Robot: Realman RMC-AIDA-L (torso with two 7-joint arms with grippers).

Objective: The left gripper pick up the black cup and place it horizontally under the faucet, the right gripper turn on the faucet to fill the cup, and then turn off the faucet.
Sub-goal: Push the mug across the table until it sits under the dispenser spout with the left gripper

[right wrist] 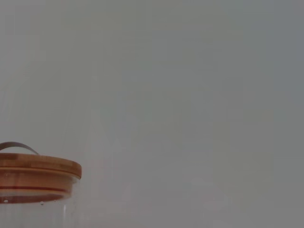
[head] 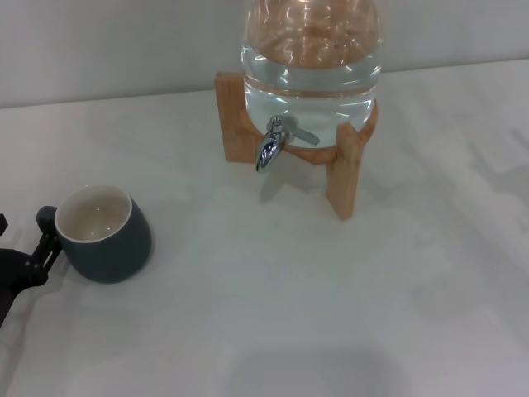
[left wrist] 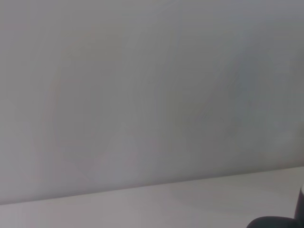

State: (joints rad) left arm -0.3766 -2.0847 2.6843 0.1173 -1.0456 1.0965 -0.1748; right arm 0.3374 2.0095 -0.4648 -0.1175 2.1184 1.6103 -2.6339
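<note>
Presently the left gripper point(head: 37, 248) sits at the near left edge of the head view, low over the desk point(head: 289, 298), with only its black tip parts showing. These parts lie against the loop handle of the black cup point(head: 103, 234); whether the jaws are spread around the handle, pinching it or merely beside it, I cannot tell. The cup stands upright on the desk, directly ahead of the jaws, cream interior showing.

The faucet point(head: 277, 142) projects from the clear water jar point(head: 311, 62) on its wooden stand point(head: 343, 169), well beyond the jaws and off to the right-hand side of them.

Risk 1: a hold on the small handle alone is, in my judgement, a weak one; the rounded cup may swing or slip when lifted. Risk 2: a push rather than a grasp would slide or tip the cup away. Risk 3: on transfer, the cup could strike the stand's front leg, since clearance under the spout appears limited.

The right gripper is not in view; its wrist camera looks past the jar's wooden lid point(right wrist: 38, 178).
</note>
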